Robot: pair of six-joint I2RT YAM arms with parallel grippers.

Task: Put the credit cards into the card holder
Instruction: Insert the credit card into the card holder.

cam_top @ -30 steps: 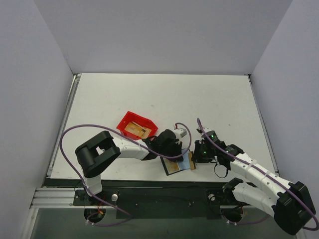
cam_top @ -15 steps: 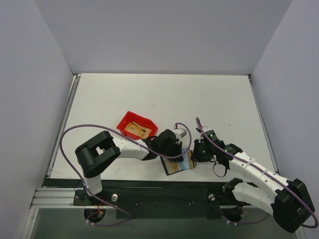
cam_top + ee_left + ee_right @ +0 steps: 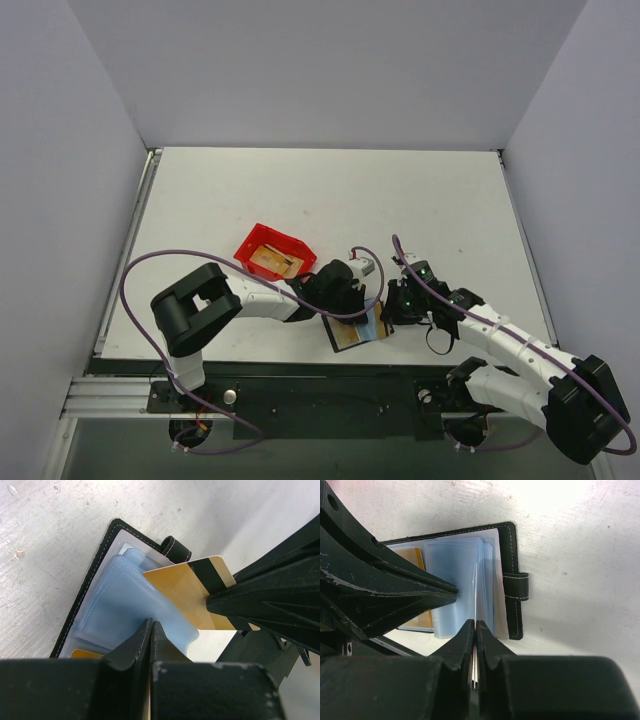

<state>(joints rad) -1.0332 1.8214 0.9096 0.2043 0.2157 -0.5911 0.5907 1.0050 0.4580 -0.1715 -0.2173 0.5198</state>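
Note:
The card holder (image 3: 356, 333) lies open near the table's front edge, its pale blue sleeves (image 3: 112, 607) fanned up and its black rim (image 3: 508, 555) flat on the table. My left gripper (image 3: 150, 624) is shut, pinching one sleeve. My right gripper (image 3: 475, 625) is shut on a gold credit card (image 3: 182, 587) with a dark stripe. That card's free end reaches over the sleeves, and it shows edge-on in the right wrist view. Another gold card (image 3: 82, 654) sits inside a sleeve. Both grippers (image 3: 350, 303) (image 3: 390, 310) meet over the holder.
A red bin (image 3: 248, 243) with more gold cards (image 3: 275, 261) stands just left of the left gripper. The left arm's purple cable (image 3: 135, 275) loops over the table's left front. The table's front edge (image 3: 300, 350) runs right below the holder.
My right gripper has edged slightly left toward the card holder, carrying the card. The left gripper and the holder have stayed put.

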